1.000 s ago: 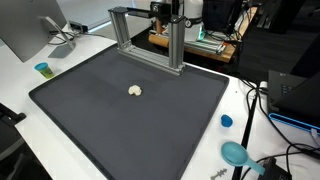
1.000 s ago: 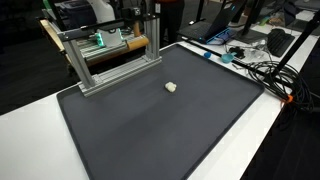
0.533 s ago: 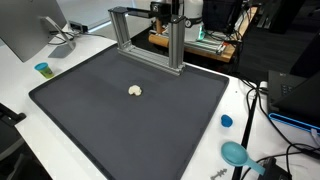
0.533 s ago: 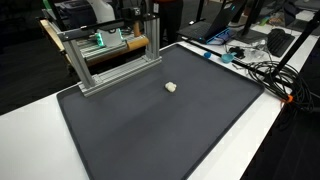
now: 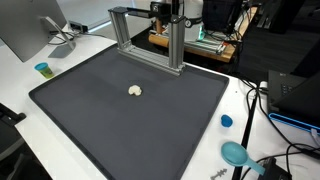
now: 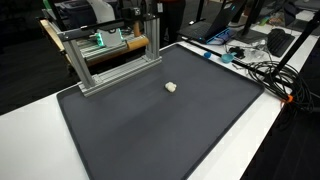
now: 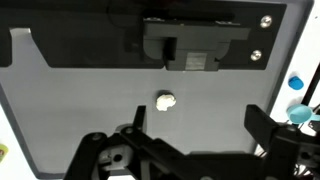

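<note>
While the gripper (image 7: pixel 195 118) hangs spread, 1 pale lump (image 7: pixel 165 100) lies on the dark mat (image 5: pixel 120 115).

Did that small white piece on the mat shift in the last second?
No. In an exterior view the white piece lies at the same spot on the dark mat, no nearer to or farther from the metal frame than before.

small white lump (image 7: pixel 165 100) unidentifiable, fingers (image 7: pixel 262 125) cropped
</note>
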